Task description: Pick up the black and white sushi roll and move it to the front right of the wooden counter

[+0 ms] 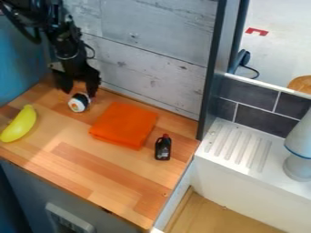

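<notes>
You had one sushi roll (79, 103), one yellow banana (20, 124), one orange cloth (124, 124), one dark bottle (163, 148) and, at the right edge, one pale object (298, 152).

From your gripper (79, 92), you have a bare lane over the wooden counter (72, 175) toward its front edge, between the yellow banana (19, 124) and the low orange cloth (124, 125). The plank wall (148, 68) blocks you behind. Beyond the cloth, a small dark bottle (163, 148) stands in your way, near the dark post (210, 68).
</notes>
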`<act>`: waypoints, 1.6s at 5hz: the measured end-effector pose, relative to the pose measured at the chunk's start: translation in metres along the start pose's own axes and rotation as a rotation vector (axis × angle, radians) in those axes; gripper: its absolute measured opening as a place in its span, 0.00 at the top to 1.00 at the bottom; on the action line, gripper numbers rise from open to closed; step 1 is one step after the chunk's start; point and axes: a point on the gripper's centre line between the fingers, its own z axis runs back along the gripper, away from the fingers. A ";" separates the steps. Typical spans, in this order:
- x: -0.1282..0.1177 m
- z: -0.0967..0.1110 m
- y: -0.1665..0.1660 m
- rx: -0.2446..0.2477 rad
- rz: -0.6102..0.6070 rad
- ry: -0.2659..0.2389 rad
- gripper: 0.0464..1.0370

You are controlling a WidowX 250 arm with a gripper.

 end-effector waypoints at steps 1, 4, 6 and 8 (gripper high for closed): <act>0.000 -0.001 -0.003 -0.004 -0.006 0.003 0.07; -0.007 -0.009 -0.014 -0.022 -0.039 0.043 0.56; -0.011 0.016 -0.027 -0.102 -0.015 0.016 0.59; -0.048 0.078 -0.091 -0.208 -0.155 -0.031 0.59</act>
